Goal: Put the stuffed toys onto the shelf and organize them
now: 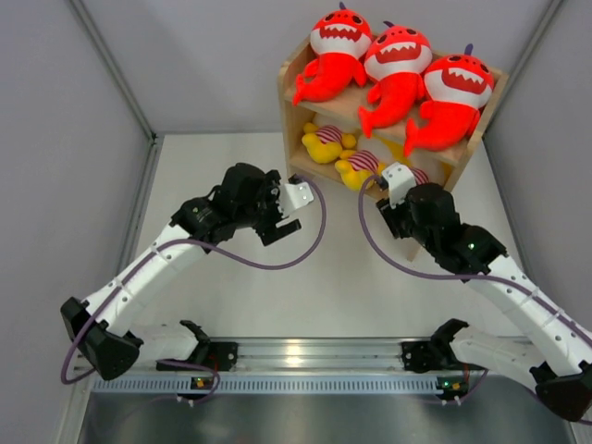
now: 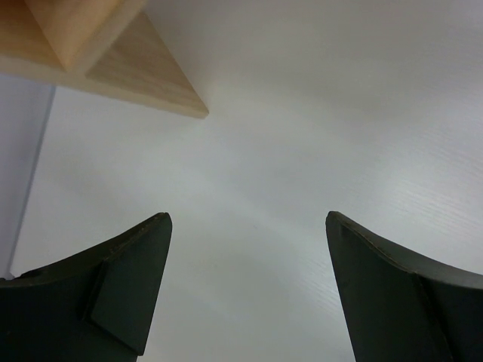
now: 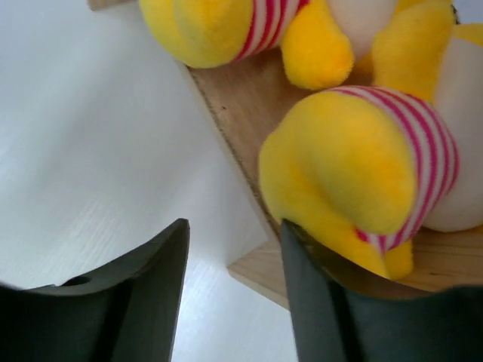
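If you start from the top camera, the white worktop [image 1: 277, 296] is the biggest thing you've got, and the shelf [image 1: 288, 102] sits turned at an angle in its far right corner. Your left arm [image 1: 157, 264] stretches out toward the middle of the worktop, while your right arm [image 1: 499, 273] reaches up to the front of the shelf.

All six stuffed toys are on the shelf. On the top tier you've got three in a row, mouths facing up: the left shark [image 1: 335, 51], the middle shark [image 1: 398, 69] and the right shark [image 1: 451, 97]. The lower tier has the yellow ones in striped shirts: the left yellow toy [image 1: 326, 143], the middle yellow toy [image 1: 359, 169] just beside it, and a third mostly hidden behind your right wrist.

Your left hand [image 2: 249, 279] is spread wide with nothing in it, over bare worktop, with a corner of the shelf near it.

Your right hand [image 3: 234, 264] is at the front edge of the lower tier, partly open, with nothing between the fingers [image 3: 332, 317]. That finger touches the underside of the nearest yellow toy [image 3: 347, 166], and the other one hangs over the worktop just off the shelf edge
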You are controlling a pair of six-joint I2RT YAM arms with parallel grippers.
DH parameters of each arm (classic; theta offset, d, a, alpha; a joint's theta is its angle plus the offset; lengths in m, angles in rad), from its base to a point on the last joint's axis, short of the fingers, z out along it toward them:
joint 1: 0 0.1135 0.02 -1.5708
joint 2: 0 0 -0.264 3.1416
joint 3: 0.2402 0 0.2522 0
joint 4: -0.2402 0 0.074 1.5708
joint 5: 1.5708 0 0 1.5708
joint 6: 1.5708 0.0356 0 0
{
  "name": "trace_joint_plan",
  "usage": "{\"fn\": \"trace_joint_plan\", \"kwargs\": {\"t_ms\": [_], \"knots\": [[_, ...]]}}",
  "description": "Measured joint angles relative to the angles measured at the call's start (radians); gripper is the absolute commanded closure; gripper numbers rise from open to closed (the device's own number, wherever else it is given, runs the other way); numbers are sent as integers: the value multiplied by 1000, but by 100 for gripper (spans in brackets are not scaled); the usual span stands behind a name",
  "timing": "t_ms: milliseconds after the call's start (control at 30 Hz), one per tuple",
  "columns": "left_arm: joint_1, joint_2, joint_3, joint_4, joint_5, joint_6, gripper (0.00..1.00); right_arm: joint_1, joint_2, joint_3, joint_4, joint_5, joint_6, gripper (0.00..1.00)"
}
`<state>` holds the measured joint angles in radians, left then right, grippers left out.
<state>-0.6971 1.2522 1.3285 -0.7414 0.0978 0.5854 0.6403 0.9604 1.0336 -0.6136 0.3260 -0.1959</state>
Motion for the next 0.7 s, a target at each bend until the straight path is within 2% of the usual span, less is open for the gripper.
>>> {"fn": "trace_joint_plan", "kwargs": {"t_ms": [33, 67, 233, 433, 533, 700], "knots": [[11, -16, -39, 14, -11, -19, 10, 1, -12, -2, 1, -29, -6, 9], [23, -33, -77, 29, -20, -37, 9, 10, -34, -10, 8, -67, -17, 1], [141, -136, -275, 72, -119, -121, 4, 109, -128, -46, 26, -131, -48, 1], [282, -239, -407, 94, -252, -200, 2, 291, -134, -107, 109, -208, -54, 1], [341, -267, -452, 97, -288, -211, 2, 332, -120, -212, 230, -280, -35, 1], [439, -267, -497, 99, -288, -238, 2, 346, -122, -521, 572, -342, 41, 1]]}}
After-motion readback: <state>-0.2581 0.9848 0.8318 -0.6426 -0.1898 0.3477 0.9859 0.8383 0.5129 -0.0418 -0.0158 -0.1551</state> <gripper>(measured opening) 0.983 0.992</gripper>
